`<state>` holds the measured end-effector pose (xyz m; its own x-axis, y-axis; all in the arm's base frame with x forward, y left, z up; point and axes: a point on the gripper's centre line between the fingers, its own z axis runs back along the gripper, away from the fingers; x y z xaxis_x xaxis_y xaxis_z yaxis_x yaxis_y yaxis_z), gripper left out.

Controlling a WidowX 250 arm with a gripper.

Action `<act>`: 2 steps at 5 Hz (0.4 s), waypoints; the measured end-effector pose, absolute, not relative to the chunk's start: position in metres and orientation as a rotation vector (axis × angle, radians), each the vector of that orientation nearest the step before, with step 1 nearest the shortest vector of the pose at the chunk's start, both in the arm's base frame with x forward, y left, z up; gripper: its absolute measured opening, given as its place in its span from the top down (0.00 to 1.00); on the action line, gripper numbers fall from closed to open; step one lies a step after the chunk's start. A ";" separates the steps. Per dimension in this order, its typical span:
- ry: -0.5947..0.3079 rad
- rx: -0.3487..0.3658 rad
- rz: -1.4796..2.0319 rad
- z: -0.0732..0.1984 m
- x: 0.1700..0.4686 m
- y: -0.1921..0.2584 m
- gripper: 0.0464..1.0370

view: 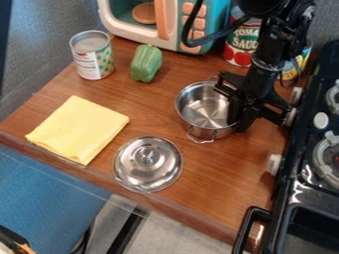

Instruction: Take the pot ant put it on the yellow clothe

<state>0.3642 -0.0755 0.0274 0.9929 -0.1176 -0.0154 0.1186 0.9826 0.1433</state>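
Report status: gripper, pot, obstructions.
Gripper at the rim of the pot, grip unconfirmed. Pot upright, uncovered, not on yellow cloth. Lid beside cloth, could crowd the path.

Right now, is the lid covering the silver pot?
No, the lid lies on the wooden counter near the yellow cloth, and the pot stands open.

Gripper (pixel 238 124) at rim of pot (pixel 200 110); lid (pixel 147 166) nr yel. cloth (pixel 78 129)

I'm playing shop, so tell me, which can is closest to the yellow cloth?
The silver-topped can, left of the green pepper. The red-and-green can and the can behind the arm are both farther from the cloth.
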 end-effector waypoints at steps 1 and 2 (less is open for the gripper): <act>-0.009 0.134 -0.138 0.038 0.364 -0.075 0.97; -0.073 0.121 -0.142 0.070 0.360 -0.063 0.97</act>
<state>0.3602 -0.0631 0.0701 0.9872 -0.1458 0.0643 0.1369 0.9826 0.1253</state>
